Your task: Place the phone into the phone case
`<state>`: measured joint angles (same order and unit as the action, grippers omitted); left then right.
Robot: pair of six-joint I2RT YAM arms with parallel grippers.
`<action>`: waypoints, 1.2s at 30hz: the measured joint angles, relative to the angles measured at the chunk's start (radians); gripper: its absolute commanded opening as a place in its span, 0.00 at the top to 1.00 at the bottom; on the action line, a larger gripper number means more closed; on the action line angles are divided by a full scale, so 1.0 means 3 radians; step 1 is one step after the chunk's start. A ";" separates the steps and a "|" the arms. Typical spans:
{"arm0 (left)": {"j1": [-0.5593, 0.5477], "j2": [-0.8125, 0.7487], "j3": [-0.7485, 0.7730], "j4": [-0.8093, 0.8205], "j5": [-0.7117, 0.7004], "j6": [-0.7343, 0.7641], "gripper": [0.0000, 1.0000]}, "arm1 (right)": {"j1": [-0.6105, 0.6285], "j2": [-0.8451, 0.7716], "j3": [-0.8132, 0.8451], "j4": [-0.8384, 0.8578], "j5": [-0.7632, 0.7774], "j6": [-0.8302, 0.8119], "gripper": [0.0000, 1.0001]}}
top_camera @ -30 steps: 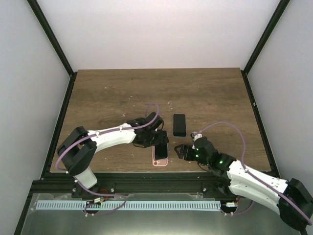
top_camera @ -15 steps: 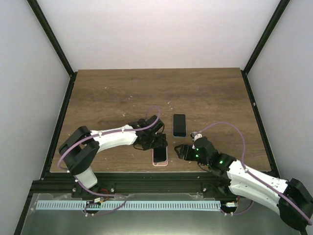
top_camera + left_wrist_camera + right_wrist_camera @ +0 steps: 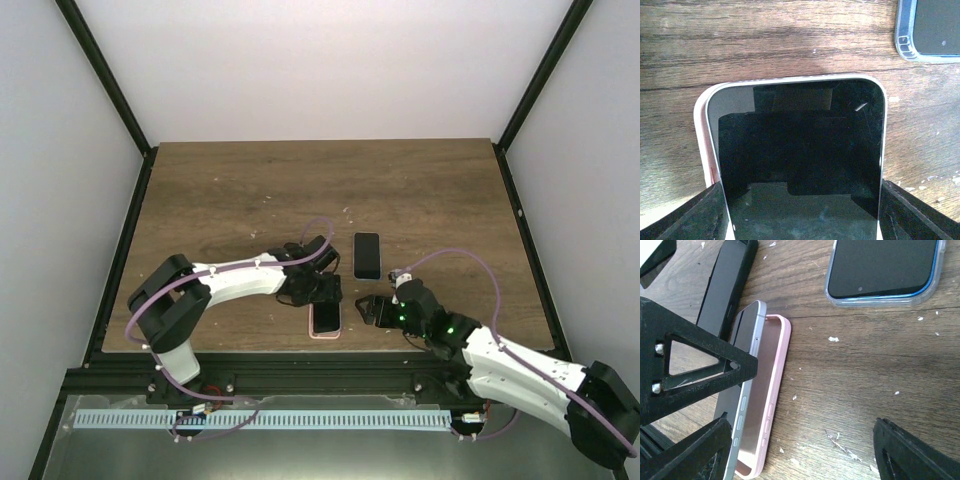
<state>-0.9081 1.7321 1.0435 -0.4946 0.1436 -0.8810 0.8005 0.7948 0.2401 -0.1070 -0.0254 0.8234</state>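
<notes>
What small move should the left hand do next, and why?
Probably lower the left hand so the phone sinks flat into the pink case: in the right wrist view its long edge stands tilted above the case rim.

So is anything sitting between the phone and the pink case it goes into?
Nothing visible. The phone lies tilted right over the case, one long edge raised above the rim. The other phone lies apart, clear of both.
</notes>
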 measured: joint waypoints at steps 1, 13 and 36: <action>0.0000 -0.0003 0.0000 -0.0009 -0.0004 -0.0001 0.23 | 0.0000 0.0015 0.0000 0.0006 -0.0001 0.0000 0.21; -0.0003 -0.0130 -0.0023 -0.0028 0.0001 -0.0045 0.16 | 0.0000 -0.0103 -0.0028 -0.0017 -0.0003 0.0018 0.21; 0.0359 -0.1109 -0.1152 0.0641 0.0317 -0.0037 0.36 | -0.0003 0.1019 0.0174 0.0538 -0.0529 -0.0032 0.67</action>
<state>-0.8005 1.3994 0.6979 -0.3023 0.2386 -0.8921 0.7998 1.1004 0.2924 0.0544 -0.1841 0.8139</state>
